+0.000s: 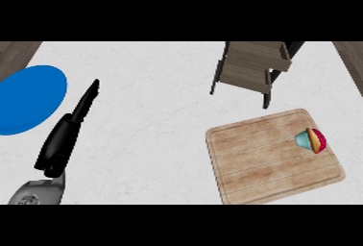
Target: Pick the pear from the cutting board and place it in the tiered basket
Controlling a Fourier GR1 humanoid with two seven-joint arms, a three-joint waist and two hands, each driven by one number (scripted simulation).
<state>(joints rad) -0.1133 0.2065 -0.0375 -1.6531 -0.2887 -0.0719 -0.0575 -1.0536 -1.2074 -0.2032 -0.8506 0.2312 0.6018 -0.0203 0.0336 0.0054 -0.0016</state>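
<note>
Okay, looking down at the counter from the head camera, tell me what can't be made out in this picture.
- Right hand: not in the head view at all.
- Left hand: seen edge-on, fingers straight; its palm side is hidden.
- Blue plate: cut off by the left edge.
- Tiered basket: top cut off by the upper edge; its tiers' insides show only in part.
- Pear on the cutting board: too small to tell its shape; it shows as teal, orange and red.

Open white counter (156, 129) runs wide between the left hand (67, 132) and the wooden cutting board (273, 156), nothing lying in that lane. Top right, the tiered basket (251, 69) stands just beyond the board, a narrow strip of counter between them. Far left, a blue plate (28, 98) hugs the edge.
</note>
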